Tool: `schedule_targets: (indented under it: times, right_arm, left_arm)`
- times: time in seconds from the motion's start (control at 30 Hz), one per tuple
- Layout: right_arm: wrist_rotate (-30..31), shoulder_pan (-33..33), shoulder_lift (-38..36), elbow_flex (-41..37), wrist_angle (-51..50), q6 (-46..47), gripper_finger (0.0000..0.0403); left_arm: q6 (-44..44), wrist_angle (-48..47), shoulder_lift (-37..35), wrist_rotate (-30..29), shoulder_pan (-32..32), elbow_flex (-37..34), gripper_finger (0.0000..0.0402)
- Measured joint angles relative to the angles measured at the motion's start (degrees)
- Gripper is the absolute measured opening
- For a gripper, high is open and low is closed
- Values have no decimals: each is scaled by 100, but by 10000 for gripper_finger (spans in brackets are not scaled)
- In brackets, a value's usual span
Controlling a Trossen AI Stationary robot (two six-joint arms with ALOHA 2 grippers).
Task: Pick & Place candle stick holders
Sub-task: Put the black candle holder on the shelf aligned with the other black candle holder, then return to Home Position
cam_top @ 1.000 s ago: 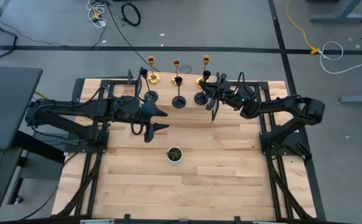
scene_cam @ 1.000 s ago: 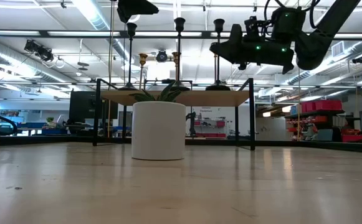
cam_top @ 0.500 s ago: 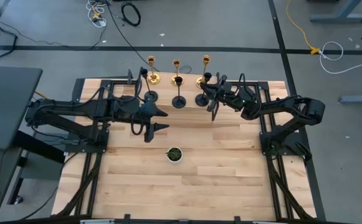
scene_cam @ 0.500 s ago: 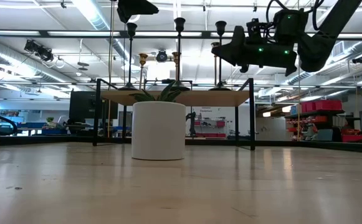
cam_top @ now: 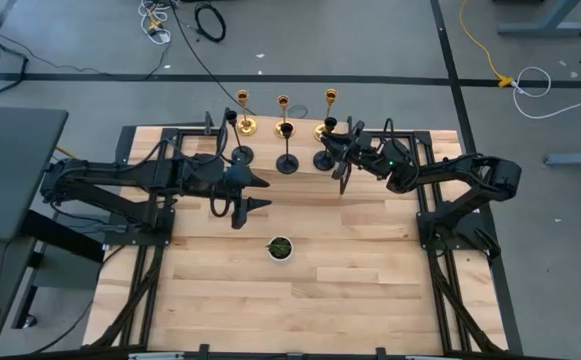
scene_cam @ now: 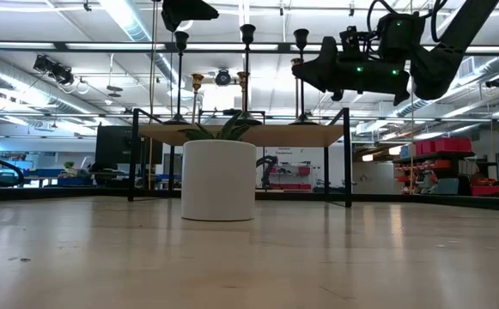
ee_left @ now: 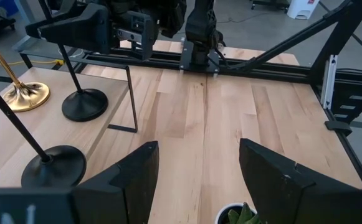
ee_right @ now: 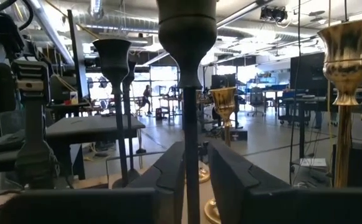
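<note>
Compared with a second ago, the right gripper (cam_top: 341,152) has slid a bit further toward the back row, and the black holder (ee_right: 187,93) between its fingers (ee_right: 168,171) now stands with slim gaps on both sides, so the grip looks loosened to a narrow gap rather than clamped. Nothing else on the table has shifted.

Count from the high view: six holders in all. Three gold ones (cam_top: 282,112) stand in a row along the back edge, and three black ones (cam_top: 287,150) in a row just in front of them. The right-hand black one (cam_top: 326,140) is the one inside the right gripper. One white bowl (cam_top: 280,248) with green stuff sits mid-table.

The left gripper (cam_top: 253,193) hovers half open and empty near the left black holder (cam_top: 240,140).
</note>
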Motion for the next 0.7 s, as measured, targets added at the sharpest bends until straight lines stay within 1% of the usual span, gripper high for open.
schedule_targets:
  times: [0.17, 0.47, 0.57, 0.7]
  right_arm:
    - [2, 0, 0, 0, 88, -1, 109]
    - [2, 0, 0, 0, 488, -5, 211]
    - [2, 0, 0, 0, 595, -20, 235]
    - [2, 0, 0, 0, 628, -73, 256]
  left_arm:
    - [4, 0, 0, 2, 0, 0, 222]
    - [7, 2, 0, 0, -2, 0, 222]
    - [9, 1, 0, 1, -1, 0, 222]
    - [66, 0, 0, 2, 0, 0, 222]
